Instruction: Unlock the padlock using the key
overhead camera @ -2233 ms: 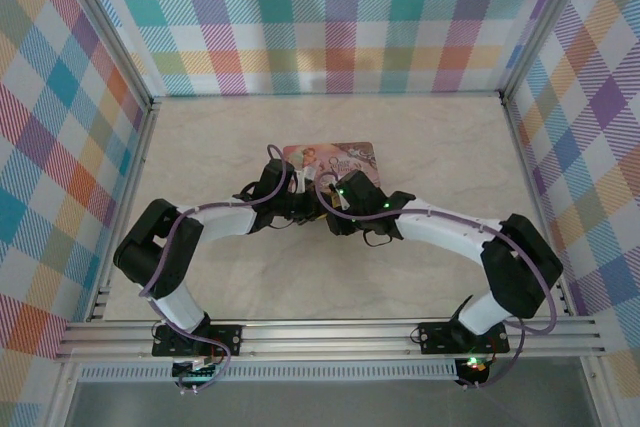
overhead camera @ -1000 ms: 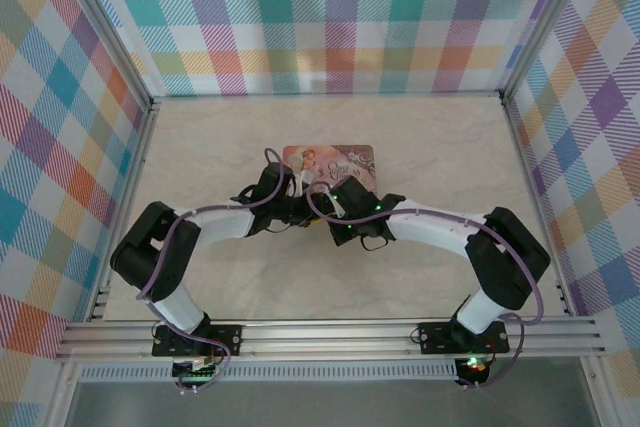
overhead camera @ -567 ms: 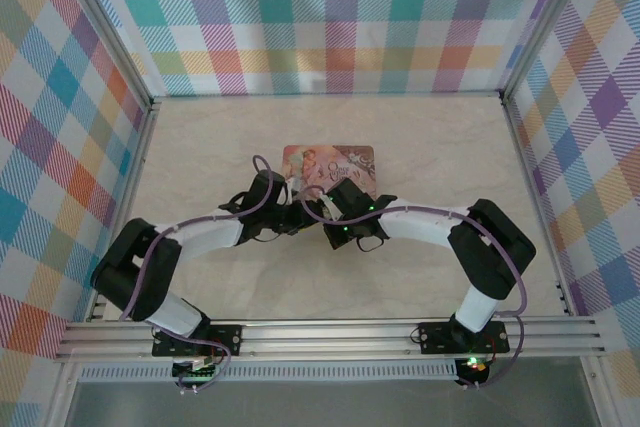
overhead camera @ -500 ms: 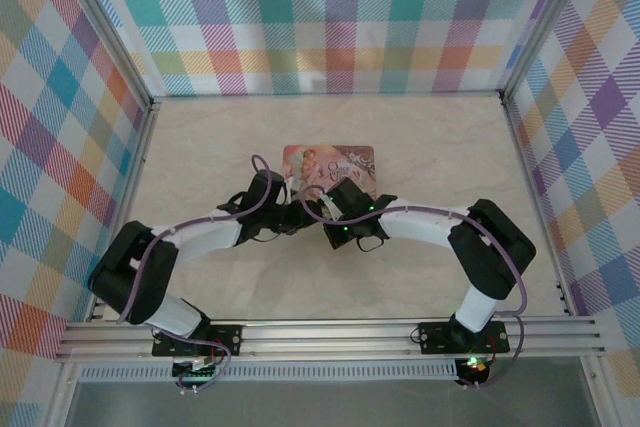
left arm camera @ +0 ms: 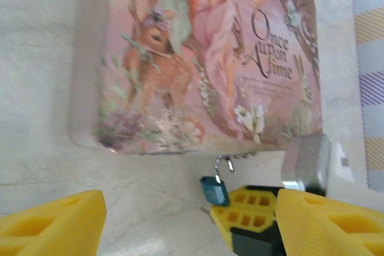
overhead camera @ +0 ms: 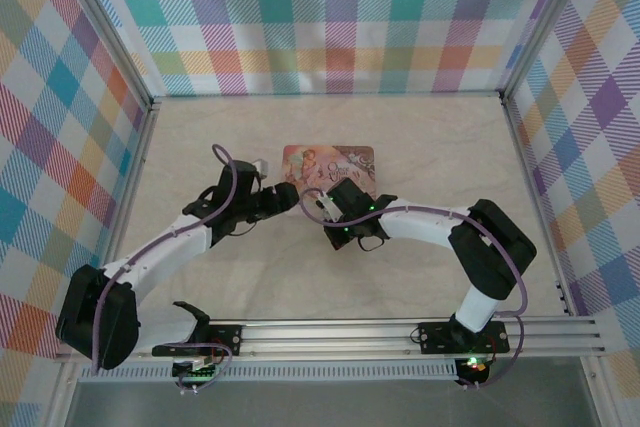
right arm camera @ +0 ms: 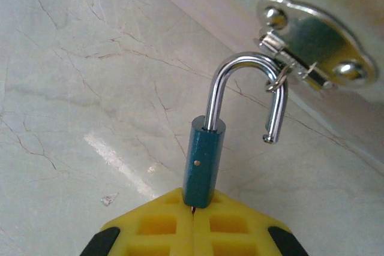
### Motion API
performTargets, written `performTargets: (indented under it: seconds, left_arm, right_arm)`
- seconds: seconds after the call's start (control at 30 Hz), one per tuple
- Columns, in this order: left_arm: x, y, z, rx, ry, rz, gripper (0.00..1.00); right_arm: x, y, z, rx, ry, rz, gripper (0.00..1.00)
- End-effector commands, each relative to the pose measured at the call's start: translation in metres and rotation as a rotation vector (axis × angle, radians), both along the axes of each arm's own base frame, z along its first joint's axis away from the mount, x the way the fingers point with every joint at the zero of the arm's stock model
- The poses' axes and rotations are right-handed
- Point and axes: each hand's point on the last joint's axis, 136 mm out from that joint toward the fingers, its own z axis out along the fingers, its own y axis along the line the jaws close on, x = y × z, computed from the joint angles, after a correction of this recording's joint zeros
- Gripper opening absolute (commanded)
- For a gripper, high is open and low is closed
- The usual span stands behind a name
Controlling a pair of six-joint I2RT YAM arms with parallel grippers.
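The padlock (right arm camera: 203,163), a small teal body with a silver shackle, hangs from the hasp (right arm camera: 312,49) on the front wall of the pink illustrated tin (left arm camera: 204,58). One end of its shackle stands free of the body. My right gripper (right arm camera: 193,220) is shut just below the padlock's base, and a thin sliver of the key (right arm camera: 193,210) shows between its yellow pads. In the left wrist view the padlock (left arm camera: 214,190) sits against the right gripper's fingers (left arm camera: 255,208). My left gripper (left arm camera: 189,232) is open and holds nothing, a little back from the tin (overhead camera: 330,161).
The tin lies near the middle of the marbled tabletop (overhead camera: 430,147). Checked walls (overhead camera: 330,17) close in the back and both sides. The left arm (overhead camera: 160,247) stretches across the near left of the table.
My left gripper has opened and drawn back to the left, away from the padlock, and has risen a little. The right gripper has closed at the padlock.
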Motion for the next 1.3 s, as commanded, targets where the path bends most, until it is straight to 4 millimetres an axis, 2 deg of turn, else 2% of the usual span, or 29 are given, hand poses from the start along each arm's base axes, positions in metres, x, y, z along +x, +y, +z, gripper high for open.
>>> performTargets:
  seconds: [0.0,0.27,0.5,0.93,1.27]
  left_arm:
    - [0.015,0.015,0.002,0.054,-0.006,0.055,0.75]
    - [0.050,0.012,0.000,0.050,-0.034,0.085,0.76]
    - [0.074,-0.002,-0.008,0.022,-0.017,0.069,0.76]
    - [0.083,-0.010,-0.015,0.005,-0.006,0.053,0.76]
    - [0.086,-0.018,-0.020,-0.033,0.013,0.040,0.75]
  right_arm:
    - [-0.006,-0.005,0.006,-0.019,-0.022,0.045,0.00]
    - [-0.006,-0.008,0.012,-0.041,-0.061,0.108,0.00]
    - [-0.003,-0.008,0.014,-0.062,-0.100,0.148,0.00]
    - [-0.004,-0.009,0.013,-0.104,-0.140,0.249,0.00]
    - [0.008,-0.009,0.019,-0.149,-0.261,0.339,0.00]
